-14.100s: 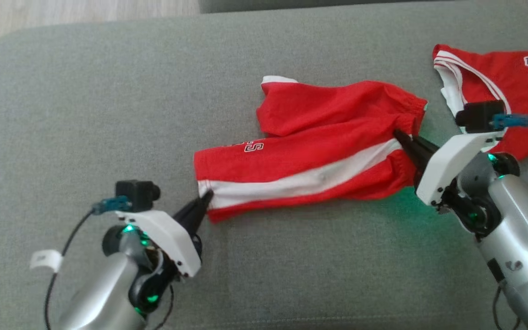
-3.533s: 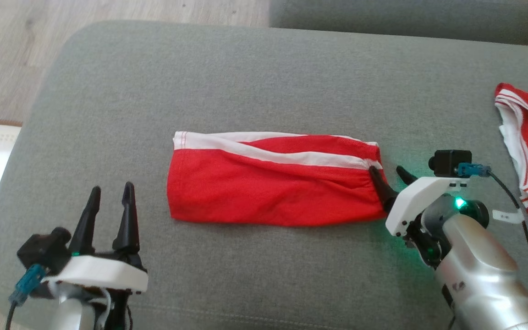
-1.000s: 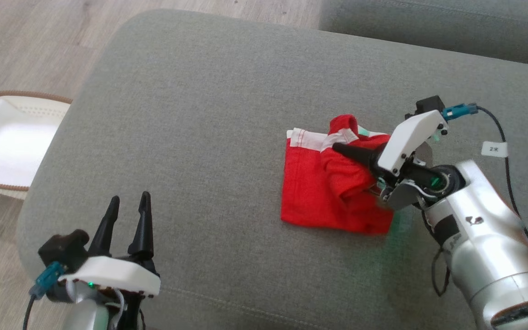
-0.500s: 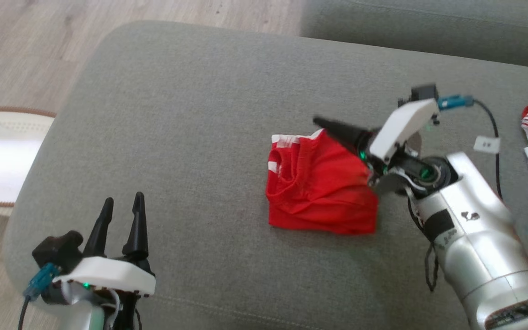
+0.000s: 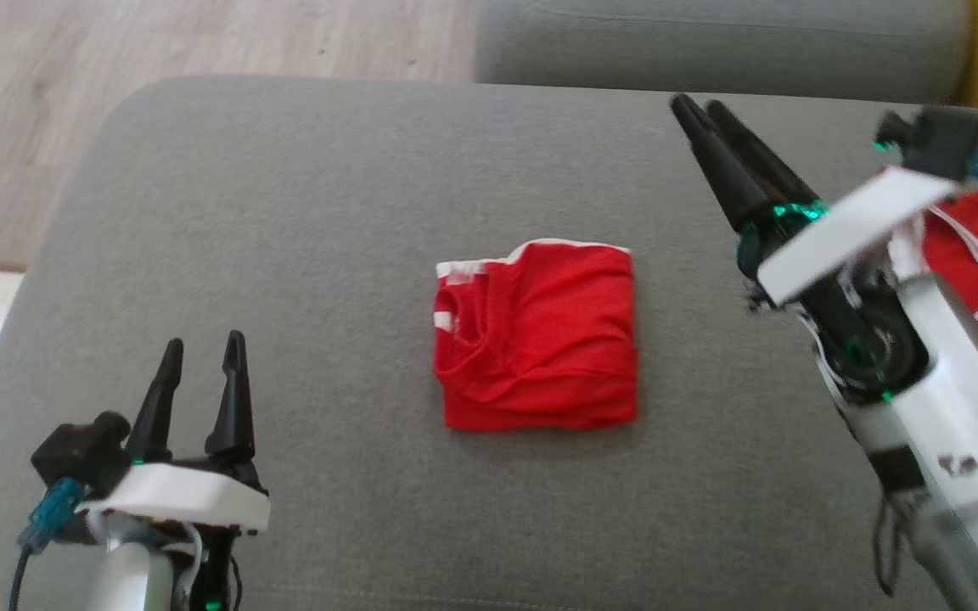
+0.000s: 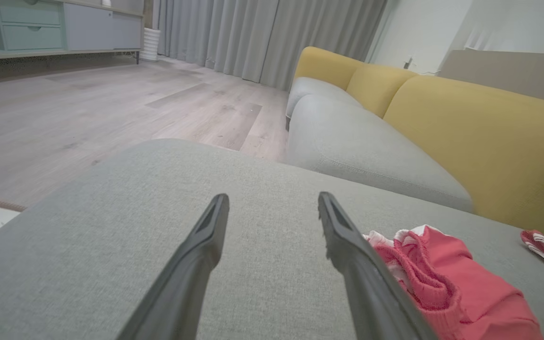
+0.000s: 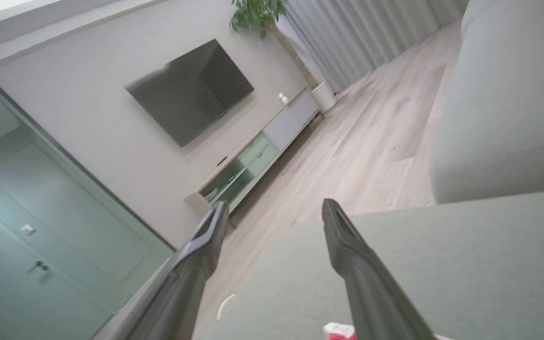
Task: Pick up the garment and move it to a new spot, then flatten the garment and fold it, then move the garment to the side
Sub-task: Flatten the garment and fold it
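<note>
Garment point(image 5: 536, 335) lies folded on the cushion point(image 5: 285, 212) as right gripper point(image 5: 695, 103), just opened, lifts clear; left gripper point(image 5: 205, 339) waits open, move aside pending

A grey fabric seat cushion point(image 5: 302, 195) with rounded corners carries everything. Near its middle lies a red garment point(image 5: 537, 335), folded into a compact, roughly square bundle. White trim shows along its far edge and at its left side, and a few creases run across the top layer. Well apart from it, at the cushion's right edge, lies a second red garment point(image 5: 977, 246) with white stripes, partly hidden from the head view.
</note>
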You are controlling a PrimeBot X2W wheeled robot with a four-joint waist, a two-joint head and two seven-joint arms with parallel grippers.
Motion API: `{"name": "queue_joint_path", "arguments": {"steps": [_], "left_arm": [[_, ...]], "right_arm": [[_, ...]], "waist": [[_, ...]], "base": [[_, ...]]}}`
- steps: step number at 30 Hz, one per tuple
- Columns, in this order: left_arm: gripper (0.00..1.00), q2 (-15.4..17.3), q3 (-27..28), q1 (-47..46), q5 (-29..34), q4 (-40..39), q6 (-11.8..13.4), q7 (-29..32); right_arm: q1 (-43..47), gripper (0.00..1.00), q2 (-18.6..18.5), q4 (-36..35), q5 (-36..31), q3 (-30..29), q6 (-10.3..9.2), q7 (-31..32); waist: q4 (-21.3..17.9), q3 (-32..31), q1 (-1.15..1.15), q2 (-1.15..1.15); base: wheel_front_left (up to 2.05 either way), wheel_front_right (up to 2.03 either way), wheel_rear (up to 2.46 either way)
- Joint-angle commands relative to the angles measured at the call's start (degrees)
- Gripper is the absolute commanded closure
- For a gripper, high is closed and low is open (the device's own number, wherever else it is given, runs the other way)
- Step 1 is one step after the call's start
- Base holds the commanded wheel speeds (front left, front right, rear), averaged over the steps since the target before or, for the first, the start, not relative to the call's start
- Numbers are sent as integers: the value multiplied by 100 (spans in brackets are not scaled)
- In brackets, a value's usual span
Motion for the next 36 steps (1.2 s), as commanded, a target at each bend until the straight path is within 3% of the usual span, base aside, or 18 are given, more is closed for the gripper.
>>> {"name": "queue_joint_path", "arguments": {"steps": [1,6,12,19,27,36], "left_arm": [[0,119,197,-189,55,-220,-35,-69],[0,170,296,-149,136,-308,-9,-69],[0,200,451,-46,216,-438,40,-69],[0,221,493,24,370,-475,49,-69],[0,249,531,50,681,-531,151,-69],[0,216,532,25,839,-467,157,-69]], "right_arm": [[-26,0,-84,-254,-143,73,-4,-236],[360,0,-549,-233,-849,158,-4,-1435],[748,0,-626,248,-1965,38,-4,-2536],[1192,0,-168,753,-3364,-619,-4,-2797],[1838,0,574,708,-4838,-1421,-4,-2813],[1959,0,883,806,-5286,-1560,-4,-2814]], "waist": [[-132,-51,0,0],[-428,-147,0,0],[-755,-262,0,0],[-888,-356,0,0],[-946,-373,0,0],[-926,-349,0,0]], "base": [[0,0,0],[0,0,0],[0,0,0],[0,0,0],[0,0,0],[0,0,0]]}}
